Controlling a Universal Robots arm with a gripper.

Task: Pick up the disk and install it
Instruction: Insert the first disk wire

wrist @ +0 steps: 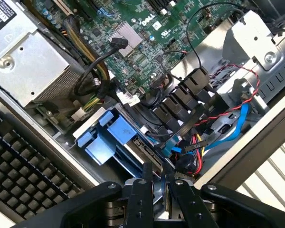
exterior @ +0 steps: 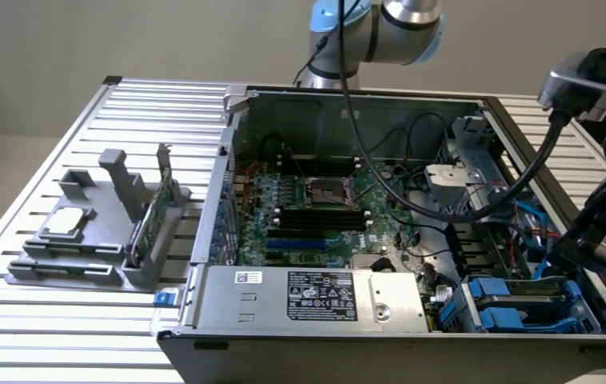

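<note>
my gripper [wrist: 157,173] is closed narrow, pinching the near end of the disk [wrist: 126,140], i judge. the disk runs straight ahead of my fingertips, its long axis pointing into the bay just beside the power supply [exterior: 303,298], on the exterior view's right.

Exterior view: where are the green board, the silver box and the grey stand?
green board [exterior: 264,194], exterior view, left part
silver box [exterior: 321,296], exterior view, its label
grey stand [exterior: 63,270], exterior view, its base
</note>
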